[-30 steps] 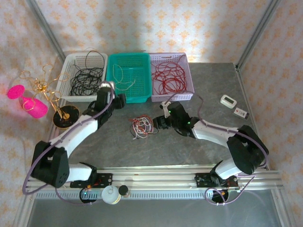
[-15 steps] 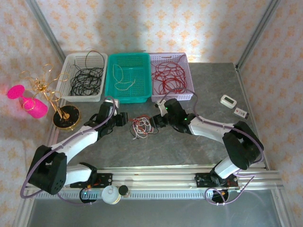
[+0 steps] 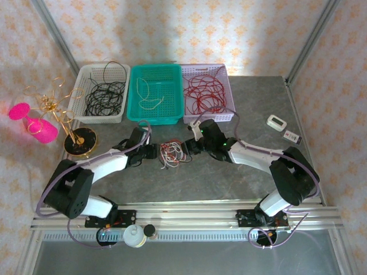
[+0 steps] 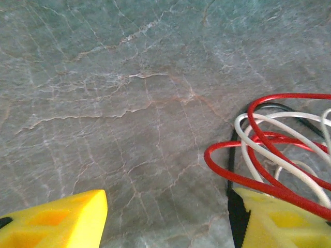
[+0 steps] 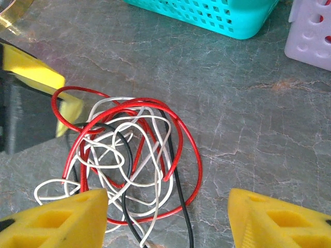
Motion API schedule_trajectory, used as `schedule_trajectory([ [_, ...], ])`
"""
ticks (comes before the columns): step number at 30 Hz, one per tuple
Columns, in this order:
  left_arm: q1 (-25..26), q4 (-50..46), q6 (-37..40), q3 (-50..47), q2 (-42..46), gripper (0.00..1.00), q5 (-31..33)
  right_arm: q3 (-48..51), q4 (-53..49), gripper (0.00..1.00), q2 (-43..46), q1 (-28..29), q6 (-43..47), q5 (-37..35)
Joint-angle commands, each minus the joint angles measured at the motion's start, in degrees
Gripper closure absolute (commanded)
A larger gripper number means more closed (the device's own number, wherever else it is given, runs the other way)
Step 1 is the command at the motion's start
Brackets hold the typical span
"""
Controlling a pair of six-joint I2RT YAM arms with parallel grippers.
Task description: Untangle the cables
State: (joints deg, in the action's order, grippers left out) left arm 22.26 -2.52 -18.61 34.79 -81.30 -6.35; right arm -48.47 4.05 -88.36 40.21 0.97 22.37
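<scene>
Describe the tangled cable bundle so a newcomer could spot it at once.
On the grey table, look along the far edge for the teal basket, the middle of three. Just in front of it lies the tangled bundle. Unlike the black cables in the white basket or the red cables in the lilac basket, it mixes red, white and black strands.

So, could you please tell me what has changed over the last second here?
The left gripper swung from beside the teal basket back toward the robot, down to the left edge of the tangled cables, fingers open. The right gripper shifted only slightly. Nothing was grasped; cables and basket stayed put.
</scene>
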Motion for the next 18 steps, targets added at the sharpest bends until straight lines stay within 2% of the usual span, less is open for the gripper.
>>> schedule_trajectory([
  [1,0.63,9.87,-0.94,0.96,-2.12,0.34,1.69,-0.4,1.63,0.37,-0.11,0.31,0.35,0.91],
  [5,0.7,15.86,-1.03,1.47,-4.57,0.34,-0.02,0.12,1.88,0.37,0.37,0.31,0.34,1.3],
  [10,1.52,22.36,-1.63,-0.3,-5.63,0.33,-5.04,0.64,1.99,0.37,0.98,0.31,0.54,1.11],
  [18,3.05,23.39,-4.19,-5.96,0.33,0.44,-4.89,0.79,1.6,0.38,1.72,0.31,0.23,-0.53],
])
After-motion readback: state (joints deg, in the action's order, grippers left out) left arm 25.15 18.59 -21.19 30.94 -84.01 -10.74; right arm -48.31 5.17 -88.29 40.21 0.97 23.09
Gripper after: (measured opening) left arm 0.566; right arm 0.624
